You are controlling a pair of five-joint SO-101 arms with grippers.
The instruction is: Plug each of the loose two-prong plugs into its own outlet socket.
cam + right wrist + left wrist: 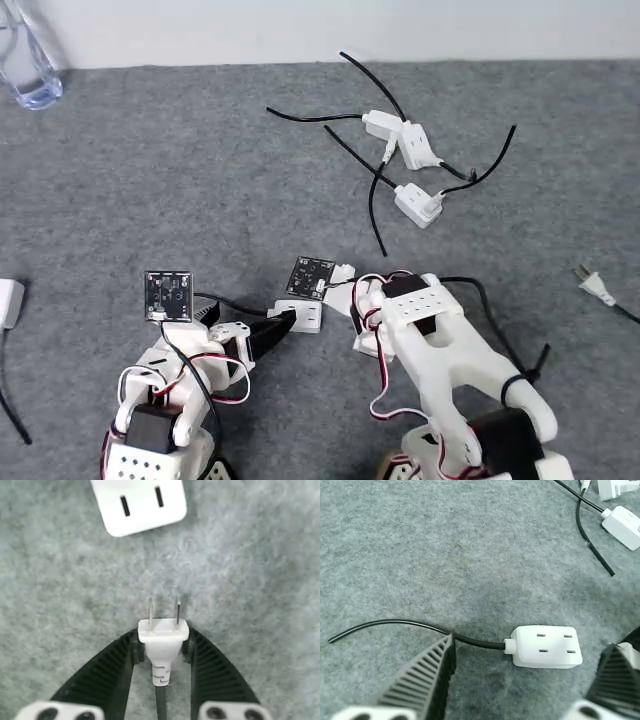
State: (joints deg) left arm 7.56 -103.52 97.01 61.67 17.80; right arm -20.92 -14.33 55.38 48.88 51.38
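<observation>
A white two-prong plug (162, 632) lies flat in my right gripper (161, 641), which is shut on its body. Its prongs point at a slotted face of the white outlet socket (140, 500), a short gap away. The same socket (547, 646) lies flat on the carpet between the spread fingertips of my left gripper (533, 643), which is open and not touching it. A black cord (395, 625) trails from the socket. From above, the socket (305, 316) lies between the left gripper (275, 330) and the right arm (430, 320).
Three other white sockets (415, 145) (418, 204) with plugs and black cords lie at the back right. A loose white plug (595, 285) rests at the right edge. A white block (8, 302) is at the left edge and a clear bottle (30, 65) at the back left.
</observation>
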